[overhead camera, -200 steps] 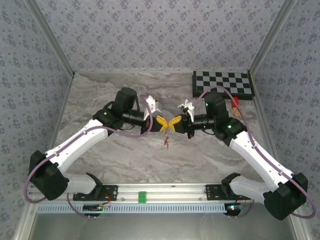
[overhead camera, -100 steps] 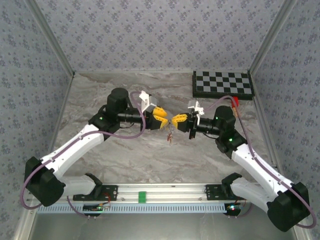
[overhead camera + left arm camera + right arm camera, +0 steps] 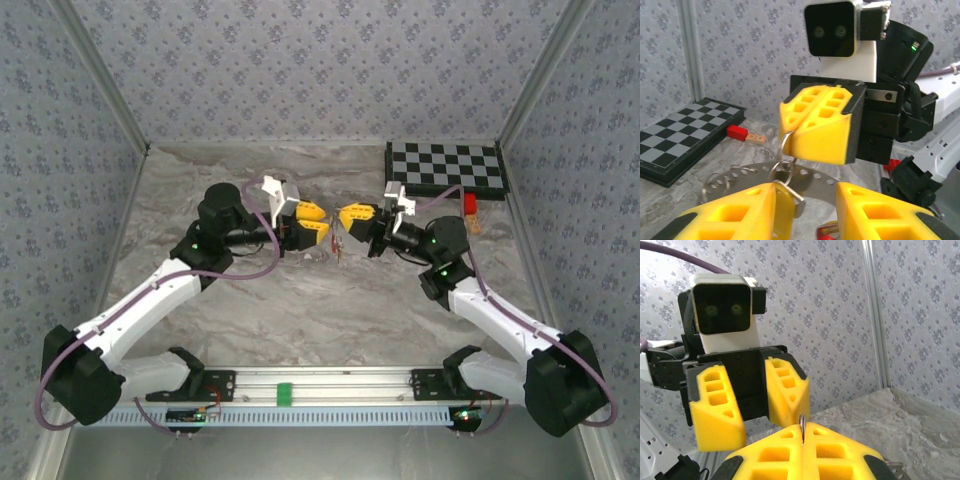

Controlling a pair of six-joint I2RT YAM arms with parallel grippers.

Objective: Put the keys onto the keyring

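My right gripper (image 3: 802,435) has its yellow fingers clamped together on the thin silvery wire keyring (image 3: 802,420), low centre in the right wrist frame. My left gripper (image 3: 812,195), at the bottom of the left wrist frame, has its fingers apart.

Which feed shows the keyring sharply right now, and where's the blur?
Left wrist view: the keyring sharp in the right gripper, the left gripper's near fingers soft. Right wrist view: keyring an edge-on sliver, that gripper's fingers soft. Top view: even light, keyring tiny.
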